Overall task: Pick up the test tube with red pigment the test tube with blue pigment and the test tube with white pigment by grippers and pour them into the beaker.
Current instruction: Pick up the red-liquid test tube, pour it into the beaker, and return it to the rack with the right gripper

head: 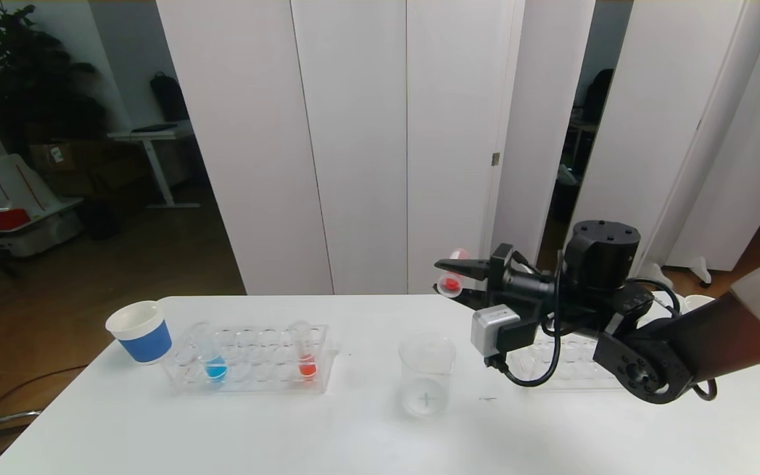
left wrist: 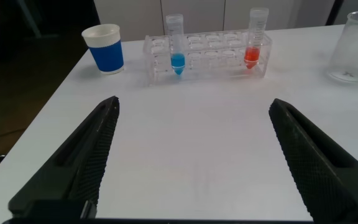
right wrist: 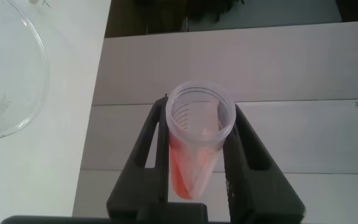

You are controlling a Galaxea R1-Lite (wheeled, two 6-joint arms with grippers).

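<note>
My right gripper [head: 454, 274] is shut on a clear test tube with red pigment [head: 450, 284], held tilted in the air above and behind the beaker [head: 426, 373]. In the right wrist view the tube [right wrist: 197, 143] sits between the fingers [right wrist: 148, 143], its open mouth towards the camera and red liquid along its wall. The beaker [right wrist: 5, 81] looks empty. The test tube with blue pigment [head: 214, 361] stands in the left rack [head: 248, 386]. My left gripper [left wrist: 194, 106] is open and empty, low over the table in front of that rack [left wrist: 204, 62]. The white-pigment tube is not in view.
A second red-pigment tube [head: 305, 356] stands in the left rack. A white paper cup with a blue band [head: 140, 331] stands left of the rack. A second clear rack [head: 568, 369] lies behind my right arm. White panels stand behind the table.
</note>
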